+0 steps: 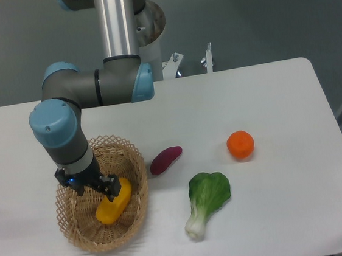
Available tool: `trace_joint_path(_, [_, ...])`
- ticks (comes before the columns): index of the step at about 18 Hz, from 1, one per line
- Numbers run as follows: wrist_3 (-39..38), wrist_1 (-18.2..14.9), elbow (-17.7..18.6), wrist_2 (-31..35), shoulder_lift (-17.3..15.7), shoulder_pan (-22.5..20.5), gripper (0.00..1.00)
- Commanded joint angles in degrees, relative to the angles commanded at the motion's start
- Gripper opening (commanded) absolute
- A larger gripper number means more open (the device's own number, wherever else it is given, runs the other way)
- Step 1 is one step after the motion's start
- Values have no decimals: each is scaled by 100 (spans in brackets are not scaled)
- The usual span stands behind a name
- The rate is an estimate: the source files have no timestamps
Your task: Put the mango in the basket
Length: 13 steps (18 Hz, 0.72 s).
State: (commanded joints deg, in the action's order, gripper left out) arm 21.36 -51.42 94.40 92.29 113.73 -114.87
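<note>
At the left of the white table (265, 93) sits the basket (135, 168) — an oval of tan wicker with an open lattice rim, its long axis running from upper right to lower left. The arm (87, 88) reaches down over it from above, its grey links and blue joint caps ending in a wrist that hangs inside the basket's outline. Below the wrist is the gripper (107, 188), a dark 2-finger unit held open above the basket. Its fingers are above the upper end of the mango (114, 206), clear of the fruit; they stand wide apart, neither pinching it nor touching it. The mango itself — smooth, yellow-orange, oblong — lies inside the basket, tilted along the same diagonal as the wicker walls, its lower end toward the basket's middle.

Just beside the basket's right rim, on the bare tabletop, lies 1 purple sweet potato (166, 160), slanted upward to the right. Farther right and nearer the front edge is a bok choy (207, 200), leaves dark green, pale stalk pointing down-left. Beyond it, well apart from the basket, rests a round orange (240, 144).
</note>
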Motion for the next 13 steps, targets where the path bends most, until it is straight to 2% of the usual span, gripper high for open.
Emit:
trace_joint_path(7, [97,-52,-27,-44,-299,-447,100])
trace_joint_path(13, [561,-131,-229,-79,-448,-843,100])
